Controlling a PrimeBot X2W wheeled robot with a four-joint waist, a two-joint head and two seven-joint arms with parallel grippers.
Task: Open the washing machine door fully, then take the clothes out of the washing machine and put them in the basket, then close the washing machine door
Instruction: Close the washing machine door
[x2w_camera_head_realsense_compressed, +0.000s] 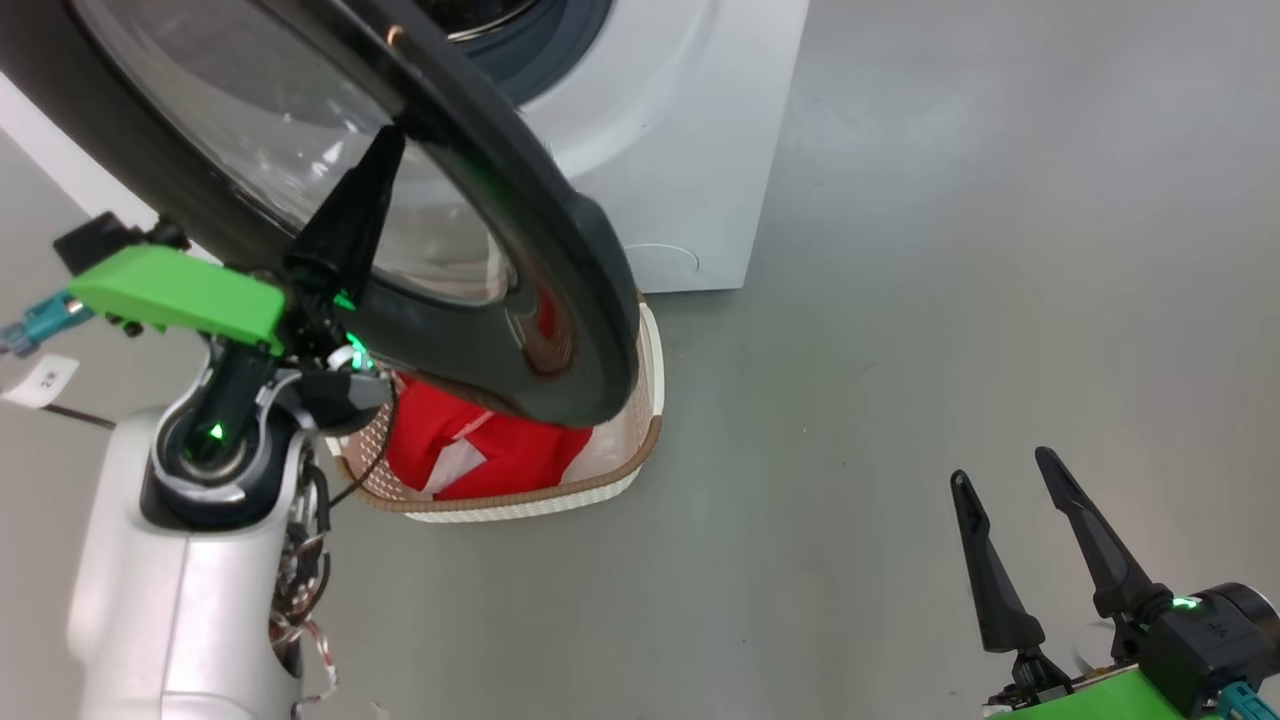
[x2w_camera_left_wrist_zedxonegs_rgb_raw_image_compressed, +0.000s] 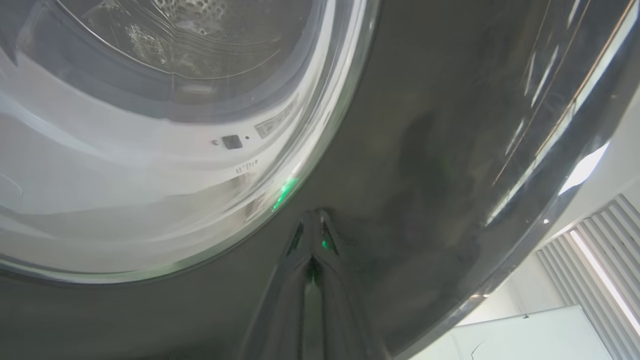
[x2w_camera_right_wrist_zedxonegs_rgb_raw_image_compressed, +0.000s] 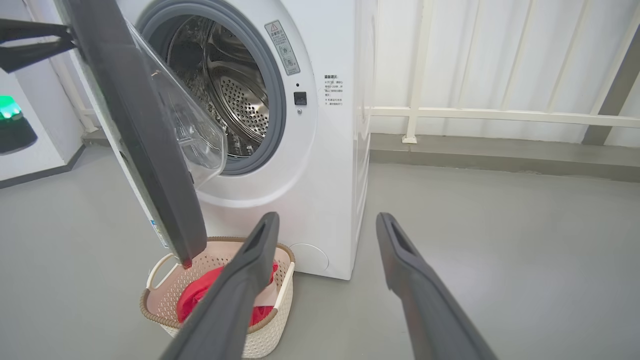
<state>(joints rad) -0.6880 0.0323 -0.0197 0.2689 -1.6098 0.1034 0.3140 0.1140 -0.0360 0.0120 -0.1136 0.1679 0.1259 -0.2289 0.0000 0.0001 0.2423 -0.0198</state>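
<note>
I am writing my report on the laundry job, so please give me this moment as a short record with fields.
door: partly open, its lower edge above the basket
drum: no clothes seen inside
clothes: red, lying in the basket
basket: on the floor, in front of the washing machine
left gripper: shut, fingers against the door's black rim
right gripper: open, holding nothing, away from the door

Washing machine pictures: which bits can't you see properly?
- Head view: the door covers much of the basket and the clothes.
- Right wrist view: the door hides the drum's left side; the right gripper covers part of the clothes.
- Left wrist view: the left gripper looks blurred and dark against the door.
- Head view: the edge cuts off the washing machine's top.
</note>
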